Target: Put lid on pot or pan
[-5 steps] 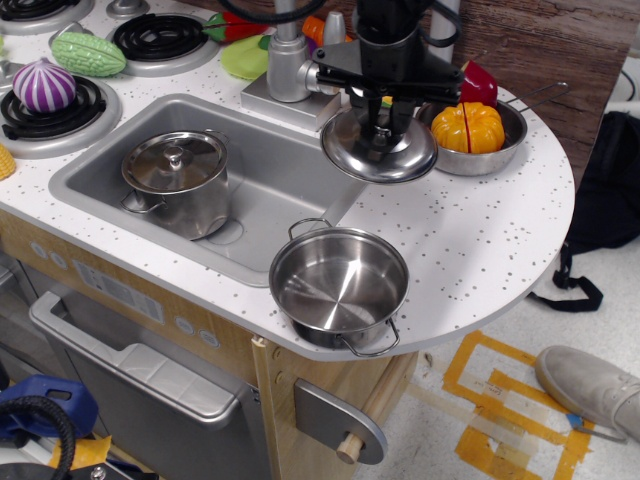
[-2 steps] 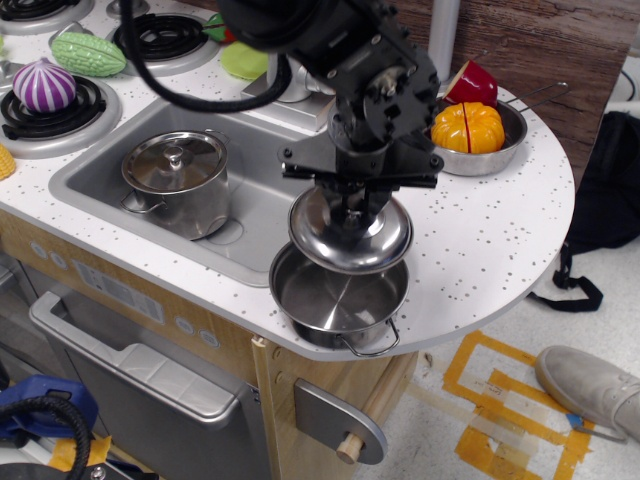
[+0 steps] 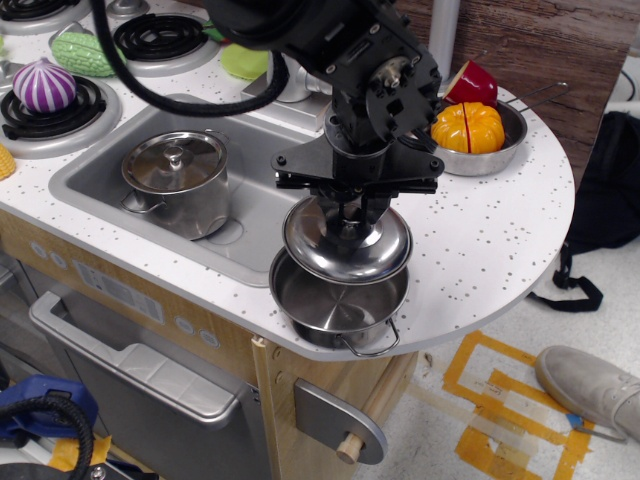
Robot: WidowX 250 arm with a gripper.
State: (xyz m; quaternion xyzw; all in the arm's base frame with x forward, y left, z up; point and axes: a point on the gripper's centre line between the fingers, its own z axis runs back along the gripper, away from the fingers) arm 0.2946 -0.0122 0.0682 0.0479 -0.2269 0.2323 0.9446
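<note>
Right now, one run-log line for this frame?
phase: lowering | hand: shut on lid knob | lid: tilted, above shallow pot, not seated | taller pot: in sink, lidded

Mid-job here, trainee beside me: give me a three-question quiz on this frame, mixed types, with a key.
1. True or false: the lid already sits flat on the shallow pot.
2. Multiple choice: where is the taller pot? A) in the sink B) on a burner C) in the claw
3. Fill in: the bowl at the back right holds an orange ____.

Key
1. False: the claw holds the lid by its knob, tilted, above the pot's back rim.
2. A
3. pumpkin
</note>
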